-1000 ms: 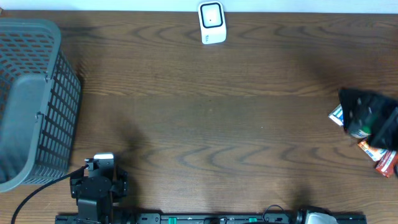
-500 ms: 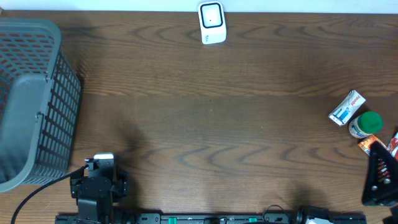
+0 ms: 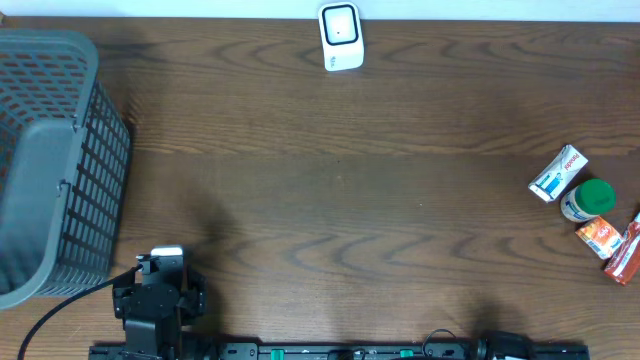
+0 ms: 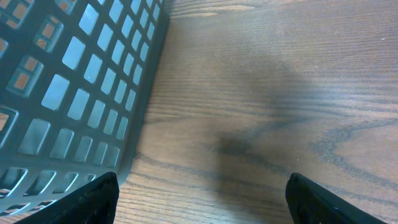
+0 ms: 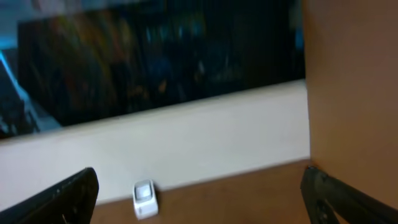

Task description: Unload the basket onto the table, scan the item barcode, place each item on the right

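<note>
The white barcode scanner stands at the table's far edge, and it also shows small and blurred in the right wrist view as the scanner. Items lie at the right edge: a white and blue box, a green-lidded jar, an orange packet and a red packet. My left gripper is open over bare wood beside the basket. My right gripper is open, holds nothing and faces the back wall. The right arm is outside the overhead view.
A grey mesh basket fills the left side, and its wall is close to my left fingers. The left arm sits at the near left. A white wall and a dark panel lie behind the table.
My right arm, which covered the items at the right edge, has pulled back toward the near edge and left the overhead view, uncovering them. The left arm has not moved.
</note>
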